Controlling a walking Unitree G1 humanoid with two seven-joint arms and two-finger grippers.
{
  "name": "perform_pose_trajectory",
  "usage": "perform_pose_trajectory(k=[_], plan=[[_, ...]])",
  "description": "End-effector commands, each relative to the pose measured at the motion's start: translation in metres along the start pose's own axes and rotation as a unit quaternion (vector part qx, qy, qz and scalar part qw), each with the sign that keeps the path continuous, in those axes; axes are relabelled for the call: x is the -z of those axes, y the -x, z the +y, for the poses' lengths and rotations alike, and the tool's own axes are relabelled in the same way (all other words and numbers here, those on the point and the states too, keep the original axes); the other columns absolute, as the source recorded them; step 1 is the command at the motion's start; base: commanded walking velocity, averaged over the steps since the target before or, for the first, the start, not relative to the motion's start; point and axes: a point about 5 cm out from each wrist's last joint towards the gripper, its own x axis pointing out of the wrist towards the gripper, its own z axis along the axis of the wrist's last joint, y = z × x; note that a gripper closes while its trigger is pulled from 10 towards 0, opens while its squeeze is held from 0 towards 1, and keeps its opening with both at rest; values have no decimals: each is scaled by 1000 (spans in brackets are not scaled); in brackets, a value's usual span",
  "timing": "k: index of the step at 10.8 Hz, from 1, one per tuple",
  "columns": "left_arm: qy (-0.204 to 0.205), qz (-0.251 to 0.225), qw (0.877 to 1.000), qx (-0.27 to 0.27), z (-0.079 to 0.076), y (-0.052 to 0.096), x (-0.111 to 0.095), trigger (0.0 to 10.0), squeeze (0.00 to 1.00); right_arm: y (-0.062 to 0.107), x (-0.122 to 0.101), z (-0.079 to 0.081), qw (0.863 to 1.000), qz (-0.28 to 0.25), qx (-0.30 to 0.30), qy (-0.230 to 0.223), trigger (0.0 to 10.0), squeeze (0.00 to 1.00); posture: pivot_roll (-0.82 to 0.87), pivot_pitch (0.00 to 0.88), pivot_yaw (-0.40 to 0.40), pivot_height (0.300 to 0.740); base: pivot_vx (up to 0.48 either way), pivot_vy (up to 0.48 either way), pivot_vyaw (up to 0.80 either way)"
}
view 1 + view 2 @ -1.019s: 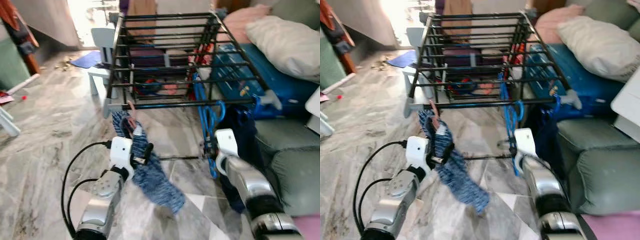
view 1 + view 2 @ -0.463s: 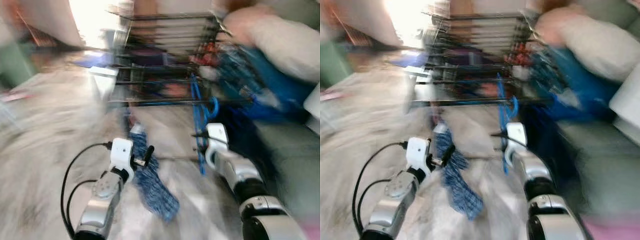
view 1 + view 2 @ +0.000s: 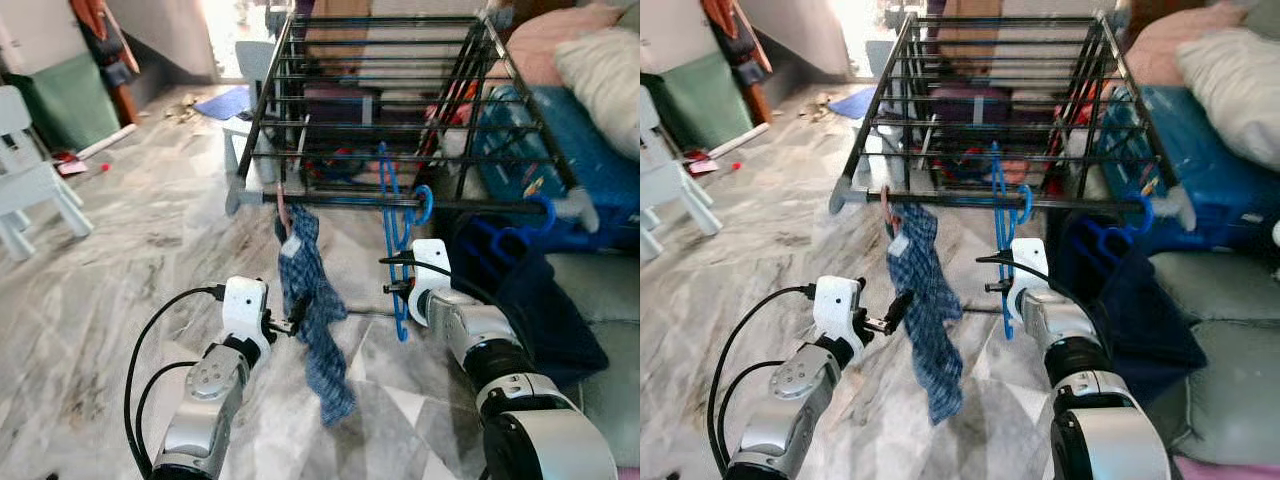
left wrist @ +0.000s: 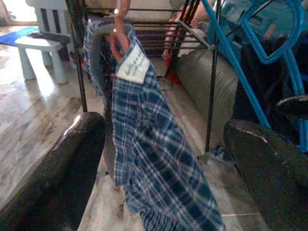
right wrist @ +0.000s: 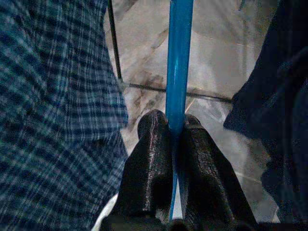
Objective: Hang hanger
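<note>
Rack (image 3: 400, 110) fills your view ahead, its front rail carrying both hangers so the cloth can dry off the floor. Plaid shirt (image 3: 310, 300) droops from a pink hanger (image 3: 282, 208) on that rail. Your blue hanger (image 3: 400, 235) is hooked there too; your right gripper (image 5: 175, 132) is pinched on its bar. Your left gripper (image 4: 163, 159), fingers apart, brackets the shirt, probably to steady it.

One drying rack (image 3: 400, 100). Two blue hangers: one (image 3: 398, 240) hooked on rack's front bar, second (image 3: 535, 210) at 3 o'clock of it. One pink hanger (image 3: 282, 208), carrying one plaid shirt (image 3: 315, 320). One dark garment (image 3: 520, 290). Two white chairs (image 3: 25, 170) (image 3: 250, 85). Two pillows (image 3: 605, 70). Two grippers (image 3: 296, 322) (image 3: 392, 288).
</note>
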Motion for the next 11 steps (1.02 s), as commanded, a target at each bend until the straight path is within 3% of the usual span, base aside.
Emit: perform_pose_trajectory(k=[1,6,11], plan=[[-1,-7,1000,-2,2,1,-3,10000,0,0,-8,4,1000,-13,-3,8,10000,0,-39,23,-7,740,270,398,0],[-1,3,1000,10,-2,1,1,10000,0,1,-2,-2,998,-19,52,-36,10000,0,-49,31,-8,740,268,368,0],[0,17,1000,26,-7,3,6,10000,0,7,-1,-14,988,-56,137,-50,10000,0,-49,33,-6,740,0,0,0]])
